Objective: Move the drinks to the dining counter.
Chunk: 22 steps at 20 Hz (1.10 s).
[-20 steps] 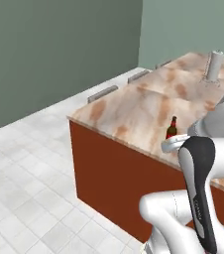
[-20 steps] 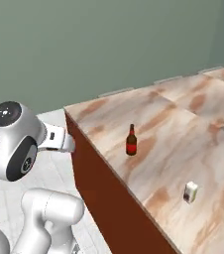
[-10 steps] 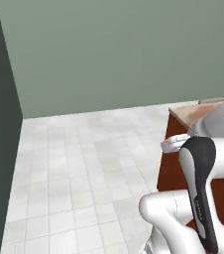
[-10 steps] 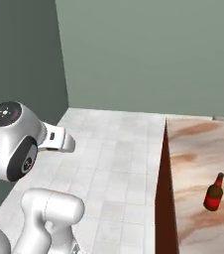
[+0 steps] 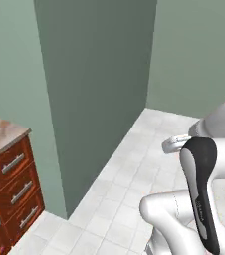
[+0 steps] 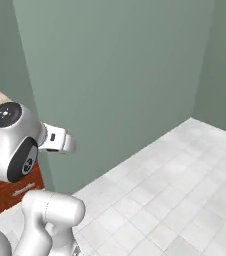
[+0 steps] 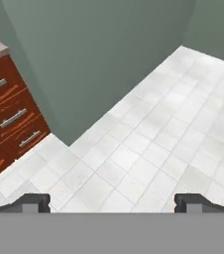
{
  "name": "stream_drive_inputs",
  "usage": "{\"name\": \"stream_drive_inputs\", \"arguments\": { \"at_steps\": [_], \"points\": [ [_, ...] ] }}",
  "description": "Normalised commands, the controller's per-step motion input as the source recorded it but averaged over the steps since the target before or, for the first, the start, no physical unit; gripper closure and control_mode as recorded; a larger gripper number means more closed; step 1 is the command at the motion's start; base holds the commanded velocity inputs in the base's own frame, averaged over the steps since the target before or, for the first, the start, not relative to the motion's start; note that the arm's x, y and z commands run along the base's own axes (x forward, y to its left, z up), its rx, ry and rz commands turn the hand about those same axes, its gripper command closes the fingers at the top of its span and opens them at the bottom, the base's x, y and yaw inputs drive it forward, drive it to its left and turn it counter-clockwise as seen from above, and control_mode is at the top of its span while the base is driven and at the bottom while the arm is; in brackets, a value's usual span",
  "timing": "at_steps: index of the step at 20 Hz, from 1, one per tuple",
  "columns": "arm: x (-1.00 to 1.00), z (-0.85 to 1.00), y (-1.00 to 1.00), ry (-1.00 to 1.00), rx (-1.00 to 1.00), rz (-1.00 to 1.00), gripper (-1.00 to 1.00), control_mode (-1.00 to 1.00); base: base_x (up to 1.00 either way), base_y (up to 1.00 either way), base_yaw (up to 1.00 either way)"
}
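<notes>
A small drink carton shows at the left edge of the right base view, but the dining counter is out of view. In the hand view my gripper point(image 7: 112, 203) is open, its two dark fingertips point(image 7: 34, 202) standing far apart with nothing between them. It hangs over white floor tiles point(image 7: 148, 144) and looks toward the corner of a grey-green wall point(image 7: 94, 49).
A red-brown cabinet with drawers point(image 5: 15, 174) and a marbled top point(image 5: 0, 134) stands at the left, also in the hand view point(image 7: 10, 114). A grey-green wall pillar point(image 5: 94, 89) juts out beside it. Open tiled floor point(image 5: 134, 164) stretches to the right point(image 6: 175, 185).
The whole picture has swung round with the base. The marbled island with the bottle has left both base views, and the wall pillar and drawer cabinet have come in. The gripper stays open.
</notes>
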Motion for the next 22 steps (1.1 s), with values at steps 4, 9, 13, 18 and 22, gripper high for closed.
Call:
{"name": "stream_drive_inputs", "arguments": {
  "at_steps": [4,9,13,18,22],
  "points": [
    [0.0,0.0,0.0,0.0,0.0,0.0,-1.0,1.0,-0.01,0.32,1.0],
    [0.0,0.0,0.0,0.0,0.0,0.0,-1.0,1.0,0.27,0.38,0.89],
    [0.0,0.0,0.0,0.0,0.0,0.0,-1.0,1.0,0.99,0.02,0.35],
    [0.0,0.0,0.0,0.0,0.0,0.0,-1.0,1.0,1.0,-0.02,0.06],
    [0.0,0.0,0.0,0.0,0.0,0.0,-1.0,1.0,0.96,-0.03,0.0]
  ]
}}
